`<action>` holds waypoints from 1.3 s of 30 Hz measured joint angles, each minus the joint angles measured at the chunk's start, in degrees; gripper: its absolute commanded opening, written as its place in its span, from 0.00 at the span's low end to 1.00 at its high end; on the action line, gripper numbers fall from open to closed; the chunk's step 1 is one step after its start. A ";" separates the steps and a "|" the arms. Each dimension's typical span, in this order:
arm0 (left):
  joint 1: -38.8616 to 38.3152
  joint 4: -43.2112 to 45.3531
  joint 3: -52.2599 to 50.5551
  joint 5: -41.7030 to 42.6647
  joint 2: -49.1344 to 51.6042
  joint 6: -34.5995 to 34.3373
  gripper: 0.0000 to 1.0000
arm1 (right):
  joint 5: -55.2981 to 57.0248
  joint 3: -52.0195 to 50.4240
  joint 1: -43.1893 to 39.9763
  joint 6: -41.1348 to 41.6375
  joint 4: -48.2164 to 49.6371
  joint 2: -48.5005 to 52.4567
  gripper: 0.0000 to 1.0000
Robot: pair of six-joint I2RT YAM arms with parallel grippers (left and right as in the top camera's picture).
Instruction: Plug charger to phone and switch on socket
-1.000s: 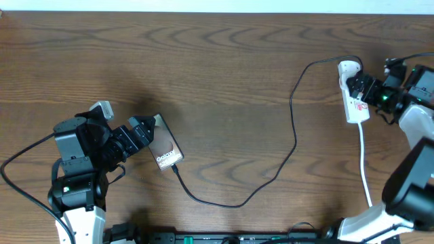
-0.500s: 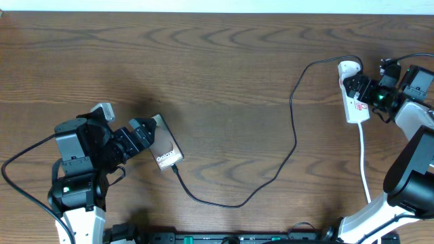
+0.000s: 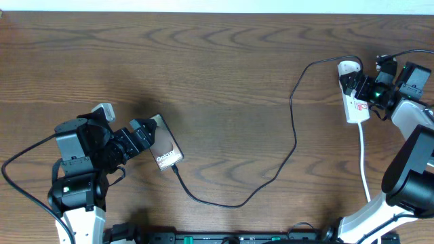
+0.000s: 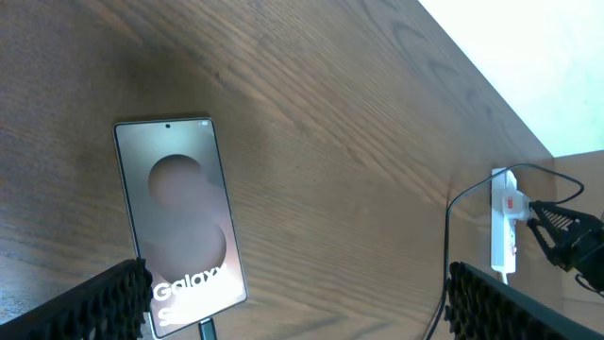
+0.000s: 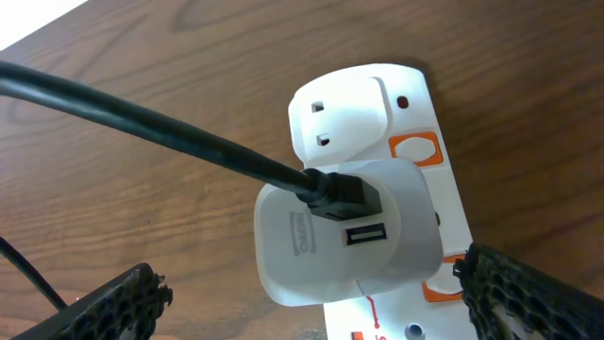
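Note:
The phone (image 3: 166, 145) lies flat on the table at the left, "Galaxy" lettering up. In the left wrist view the phone (image 4: 179, 217) sits just ahead of my left finger. The charger (image 3: 294, 132) is a thin black cable. Its plug tip (image 4: 204, 330) sits at the phone's lower edge. Its other end goes into a white adapter (image 5: 349, 236) on the socket (image 3: 353, 102). My left gripper (image 3: 141, 135) is open high above the table by the phone. My right gripper (image 3: 354, 84) is open over the socket (image 5: 415, 104), straddling the adapter, gripping nothing.
The socket's white cord (image 3: 364, 166) runs toward the front right. Orange-rimmed switches (image 5: 415, 149) sit on the strip's face beside the adapter. The charger cable loops across the middle of the wooden table (image 3: 224, 81).
My right gripper has shifted slightly up and left along the socket. The left arm, phone and cable have not moved.

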 measured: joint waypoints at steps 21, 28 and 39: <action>0.00 -0.02 0.00 0.00 0.00 0.02 0.98 | 0.22 0.11 0.44 0.22 0.00 2.32 0.99; 0.00 -0.02 0.00 0.00 0.00 0.02 0.98 | 0.22 0.13 0.44 0.26 -0.50 2.32 0.99; 0.00 -0.02 0.00 0.00 0.00 0.02 0.98 | 1.60 0.87 1.70 0.44 0.26 3.15 0.99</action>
